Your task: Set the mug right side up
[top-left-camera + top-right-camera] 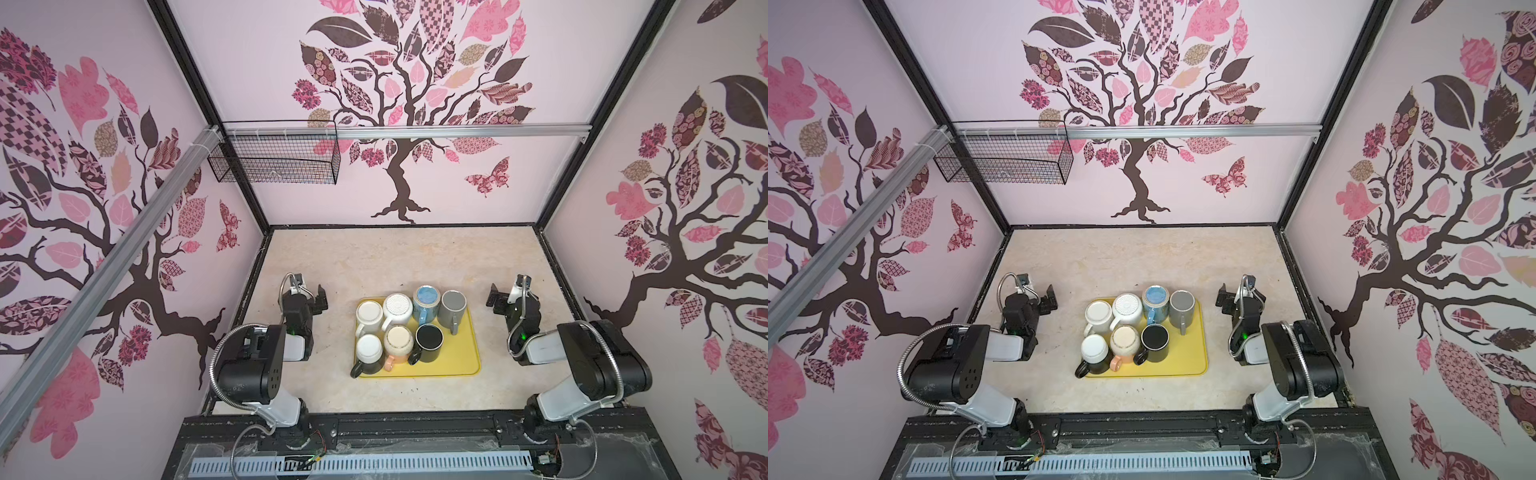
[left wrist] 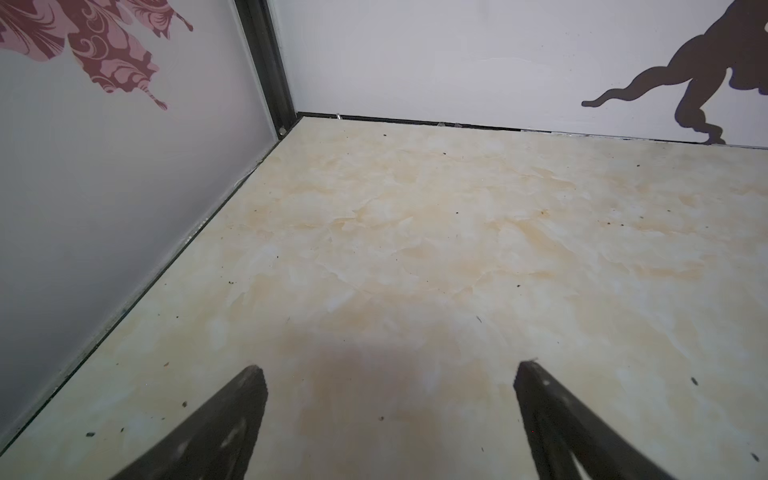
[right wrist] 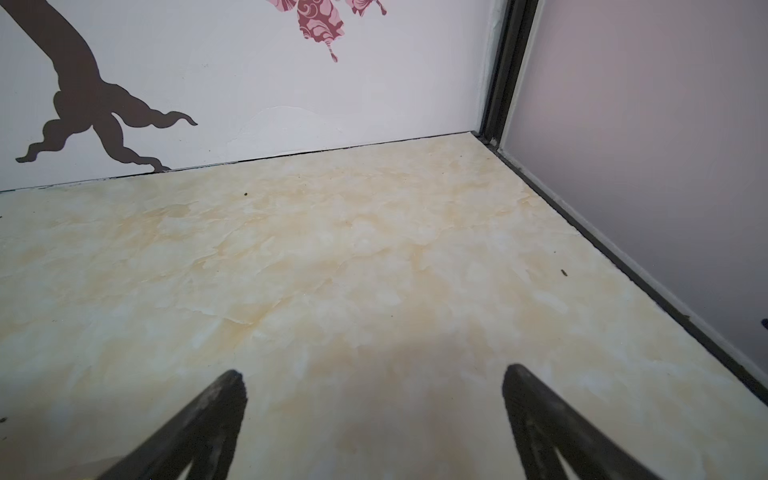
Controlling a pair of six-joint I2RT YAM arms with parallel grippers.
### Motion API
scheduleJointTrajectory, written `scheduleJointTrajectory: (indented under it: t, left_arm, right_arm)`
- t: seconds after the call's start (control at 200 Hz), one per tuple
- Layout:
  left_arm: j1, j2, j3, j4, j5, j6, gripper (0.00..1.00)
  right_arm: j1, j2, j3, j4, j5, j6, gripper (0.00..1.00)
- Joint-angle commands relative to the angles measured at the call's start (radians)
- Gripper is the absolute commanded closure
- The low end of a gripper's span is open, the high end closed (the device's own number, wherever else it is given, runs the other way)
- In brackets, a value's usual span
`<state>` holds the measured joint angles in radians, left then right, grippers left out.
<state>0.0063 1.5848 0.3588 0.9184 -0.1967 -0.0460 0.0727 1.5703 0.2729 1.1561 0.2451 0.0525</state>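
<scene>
Here, seven mugs are seen packed close together on a yellow tray (image 1: pixel 465 357), which is set on the pale table (image 1: pixel 374 257) between the two arms. At the back, a plain white mug (image 1: pixel 369 312), a ribbed white mug (image 1: pixel 397 306), a blue mug (image 1: pixel 427 296) and a gray mug (image 1: pixel 454 304) are lined up. In front, a black-and-white mug (image 1: pixel 369 349), a cream mug (image 1: pixel 398 338) and a black mug (image 1: pixel 429 337) are placed. The ribbed white mug and the blue mug are seen bottom up. For the others it cannot be told for sure.

The left gripper (image 1: pixel 321 299) is held to the left of the tray, apart from it. Its jaws are spread wide and nothing is held. The right gripper (image 1: pixel 496 300) is held to the right of the tray, also apart. Its jaws are wide too, with nothing in them. In both wrist views, only bare table is seen between the fingers.
</scene>
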Motion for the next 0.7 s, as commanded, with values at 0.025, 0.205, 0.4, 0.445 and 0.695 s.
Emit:
scheduleJointTrajectory:
  t: [0.025,0.205,0.4,0.445,0.695]
  left_arm:
    - [-0.004,-0.001,0.011,0.034,-0.002,0.009,0.04]
    - [-0.008,-0.002,0.007,0.041,-0.010,0.009,0.04]
    - [0.005,-0.002,0.009,0.035,0.009,0.001,0.04]
    - [0.005,-0.002,0.011,0.037,0.010,0.000,0.04]
    - [0.005,0.001,0.015,0.030,0.010,0.001,0.04]
  right_arm:
    - [-0.001,-0.004,0.005,0.026,-0.003,0.000,0.00]
    - [-0.001,-0.004,0.006,0.029,-0.003,0.001,0.00]
    - [-0.001,-0.004,0.005,0.030,-0.003,0.000,0.00]
    - [-0.001,-0.002,0.005,0.029,-0.003,0.001,0.00]
    - [-0.001,-0.001,0.009,0.025,-0.003,0.001,0.01]
